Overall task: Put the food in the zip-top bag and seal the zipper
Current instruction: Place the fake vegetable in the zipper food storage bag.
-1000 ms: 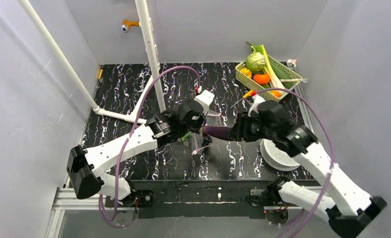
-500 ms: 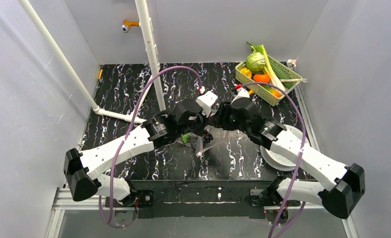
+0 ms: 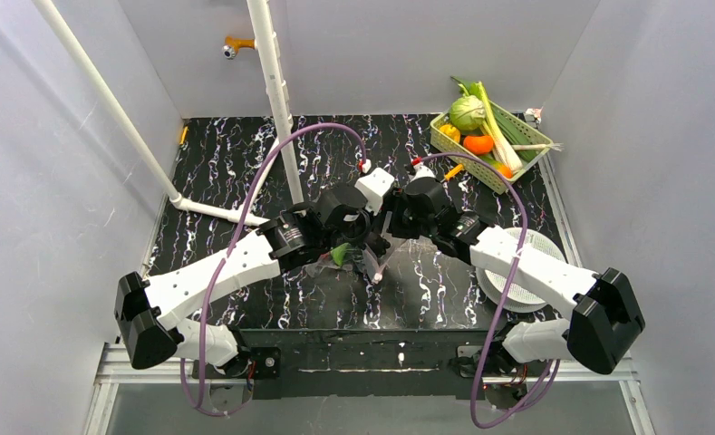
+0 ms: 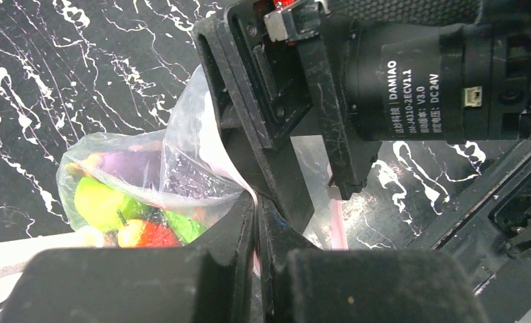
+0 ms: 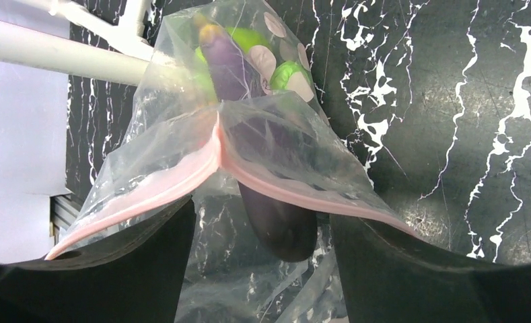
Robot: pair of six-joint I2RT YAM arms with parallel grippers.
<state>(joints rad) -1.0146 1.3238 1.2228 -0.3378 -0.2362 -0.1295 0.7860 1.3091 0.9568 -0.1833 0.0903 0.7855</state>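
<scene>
Between jaws of right tool [image 5: 262, 225], zip-top bag [image 5: 276, 141], left tool [image 4: 256, 205] pinching zipper [image 4: 232, 171]

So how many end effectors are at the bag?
2: the left end effector shut on the zipper, the right end effector open, astride the zip-top bag.

Right arm [image 3: 526, 267] swings in from the right side of the overhead frame. Its dark elbow block, a second ago low in the bottom-right corner, now sits higher and further left, and the right gripper [image 3: 391, 227] stands up and left of its former spot at frame centre. The long dark purple piece [image 5: 276, 222], earlier held level between those fingers outside the zip-top bag [image 5: 175, 128], now lies free of them, lengthwise through the bag's mouth between the zipper [image 5: 182, 176] strips. The jaws now gape wider on either side of it.
</scene>
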